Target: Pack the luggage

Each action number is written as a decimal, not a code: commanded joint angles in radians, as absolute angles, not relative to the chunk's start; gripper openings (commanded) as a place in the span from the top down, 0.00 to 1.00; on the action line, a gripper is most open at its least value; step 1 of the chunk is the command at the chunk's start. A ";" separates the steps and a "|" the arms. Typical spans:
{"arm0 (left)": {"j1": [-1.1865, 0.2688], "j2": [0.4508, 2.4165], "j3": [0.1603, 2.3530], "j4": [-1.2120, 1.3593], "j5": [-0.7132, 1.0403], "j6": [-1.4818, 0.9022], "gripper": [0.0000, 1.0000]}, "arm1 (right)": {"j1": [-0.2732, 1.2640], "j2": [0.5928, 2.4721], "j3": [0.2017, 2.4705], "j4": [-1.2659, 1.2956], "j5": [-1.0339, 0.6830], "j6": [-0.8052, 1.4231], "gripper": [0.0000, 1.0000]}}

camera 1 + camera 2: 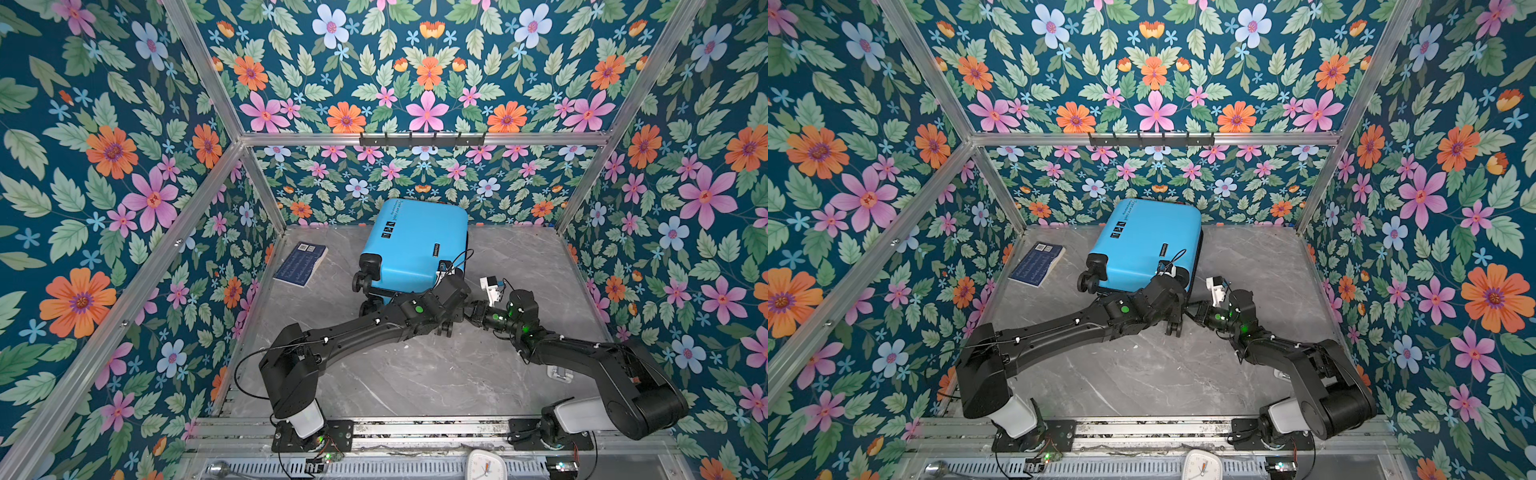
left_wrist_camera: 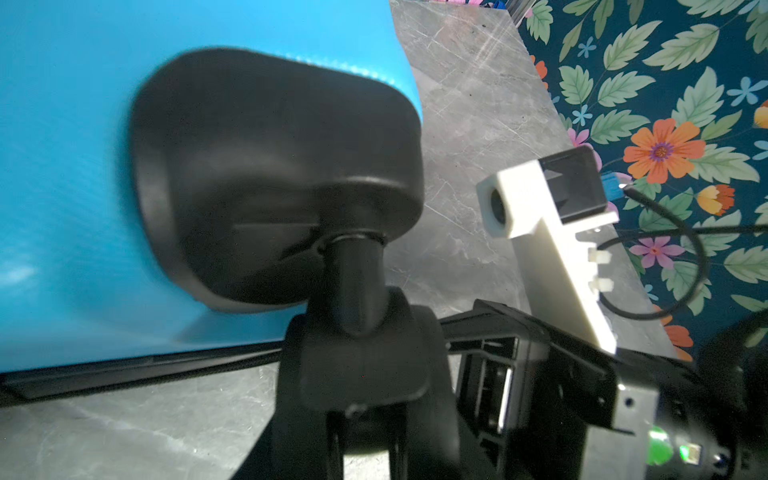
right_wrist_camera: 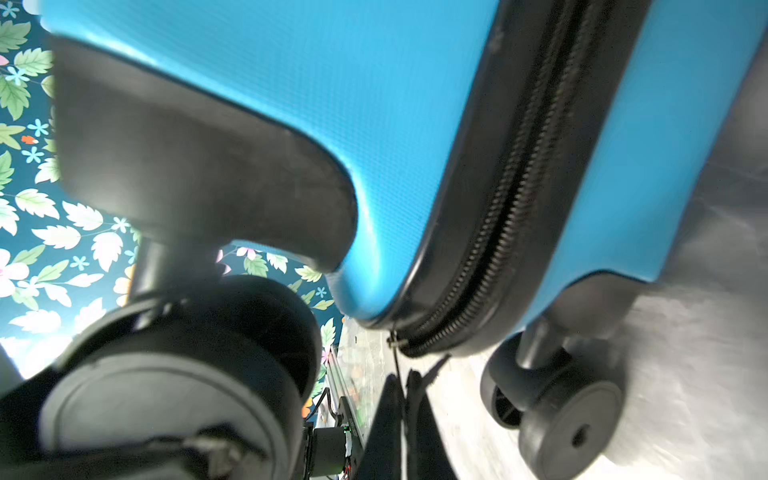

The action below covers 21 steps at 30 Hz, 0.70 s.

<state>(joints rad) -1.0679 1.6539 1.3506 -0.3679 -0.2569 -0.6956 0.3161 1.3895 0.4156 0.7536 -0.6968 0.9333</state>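
Observation:
The luggage (image 1: 415, 245) (image 1: 1150, 241) is a bright-blue hard-shell suitcase lying flat and partly unzipped at the back middle of the table. Its black spinner wheels point toward me. My left gripper (image 1: 446, 322) (image 1: 1174, 322) (image 2: 361, 415) is at the near right corner, shut around one wheel (image 2: 361, 365) below its black mount (image 2: 270, 174). My right gripper (image 1: 467, 309) (image 1: 1194, 309) (image 3: 402, 386) comes in from the right between two wheels. It is shut, pinching the thin zipper pull (image 3: 395, 353) at the end of the black zipper (image 3: 498, 232).
A dark-blue book-like item (image 1: 301, 264) (image 1: 1037, 264) lies left of the suitcase, near the left wall. Another wheel (image 1: 361, 282) sticks out at the suitcase's near left corner. A black hook rail (image 1: 422, 139) hangs on the back wall. A white clock (image 1: 484, 463) lies past the front rail.

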 commanded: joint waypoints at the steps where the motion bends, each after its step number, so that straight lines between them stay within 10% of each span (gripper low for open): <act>1: -1.052 1.622 1.343 -0.408 -0.397 -0.687 1.00 | 0.299 1.363 0.405 0.646 -0.553 0.896 1.00; 13: -1.052 1.615 1.338 -0.384 -0.377 -0.679 1.00 | 0.297 1.430 0.440 0.722 -0.679 0.897 1.00; 21: -1.052 1.604 1.354 -0.323 -0.325 -0.660 1.00 | 0.358 1.347 0.441 0.647 -0.648 0.812 0.42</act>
